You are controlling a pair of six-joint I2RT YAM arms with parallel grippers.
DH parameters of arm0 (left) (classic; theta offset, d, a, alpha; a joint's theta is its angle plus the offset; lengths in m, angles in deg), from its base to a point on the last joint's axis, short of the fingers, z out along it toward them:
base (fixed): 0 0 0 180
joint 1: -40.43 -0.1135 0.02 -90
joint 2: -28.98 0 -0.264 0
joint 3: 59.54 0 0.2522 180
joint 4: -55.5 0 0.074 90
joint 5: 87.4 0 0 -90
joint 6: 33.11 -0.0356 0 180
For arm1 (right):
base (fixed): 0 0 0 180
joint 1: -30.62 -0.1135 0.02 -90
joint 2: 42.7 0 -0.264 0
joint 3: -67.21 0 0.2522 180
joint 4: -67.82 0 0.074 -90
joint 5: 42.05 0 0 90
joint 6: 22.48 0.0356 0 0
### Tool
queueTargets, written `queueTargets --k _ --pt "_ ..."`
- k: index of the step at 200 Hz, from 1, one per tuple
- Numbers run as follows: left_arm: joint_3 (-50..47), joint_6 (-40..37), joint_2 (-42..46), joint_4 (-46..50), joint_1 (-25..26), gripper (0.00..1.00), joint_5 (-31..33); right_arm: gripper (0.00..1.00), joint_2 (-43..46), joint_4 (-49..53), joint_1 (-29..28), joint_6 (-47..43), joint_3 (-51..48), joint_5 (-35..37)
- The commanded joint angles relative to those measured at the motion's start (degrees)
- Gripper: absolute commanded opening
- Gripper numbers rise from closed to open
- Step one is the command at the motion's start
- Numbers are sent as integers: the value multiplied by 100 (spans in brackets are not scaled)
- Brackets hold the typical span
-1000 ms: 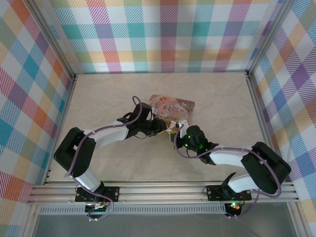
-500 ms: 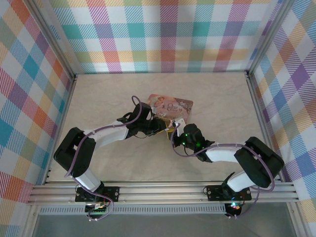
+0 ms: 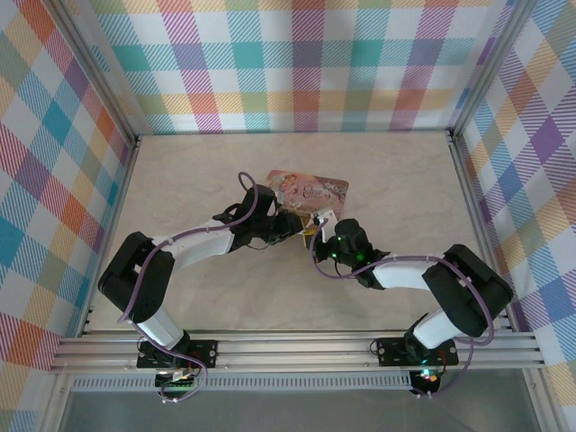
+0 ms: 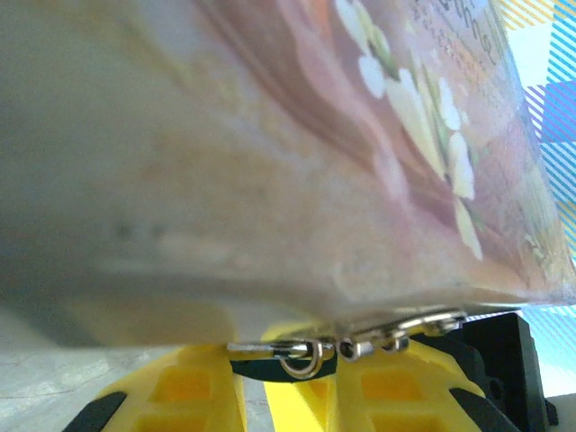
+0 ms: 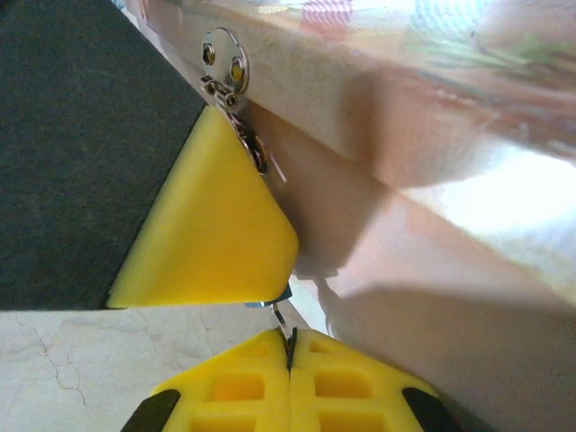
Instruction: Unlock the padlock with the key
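Right gripper (image 5: 290, 349): fingers pressed together, clamped on the key (image 5: 283, 326), near side of the tin and right of the left gripper.
Key: a thin grey sliver standing up from the finger seam, its tip at the lower edge of the left gripper's yellow finger, touching or just short of the padlock; I cannot tell which.
Key handling: likely light, stiff and slippery, apt to twist in the pads; best held flat by the head, blade free.
Left gripper (image 4: 310, 373): fingers close together and, as far as I can tell, pinched on the padlock.
Padlock (image 4: 261, 366): just a dark teal strip between the yellow fingers, with silvery rings above it, hanging at the tin's near edge.
Padlock handling: probably light and rigid but free to swing on its links; take it by the flat sides of the body, keyhole left open toward the key.
Hasp (image 5: 225, 56): small metal plate on the tin's side, links running down behind the left finger.
Tin (image 3: 310, 189): pink, on the tabletop (image 3: 396, 171) mid-scene, just beyond both grippers.
Right wrist view: gives key, hasp and links.
Left wrist view: gives the teal strip and rings.
Top view: gives the arms meeting at the tin; lock and key too small to tell.
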Motion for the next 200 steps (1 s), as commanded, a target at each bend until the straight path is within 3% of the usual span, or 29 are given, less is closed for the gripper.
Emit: queueTargets --k 1,99,154,200 --pt "66 112 -154 -67 183 10 -824 1 -80 -586 43 131 128 14" --pt "-237 242 -633 -588 190 14 -724 1 -430 -643 47 354 -301 76" --pt "-193 1 -366 -213 165 28 -485 1 -580 -577 45 470 -450 62" --pt "-354 -29 -4 -159 104 51 -347 1 -645 -564 37 565 -448 37"
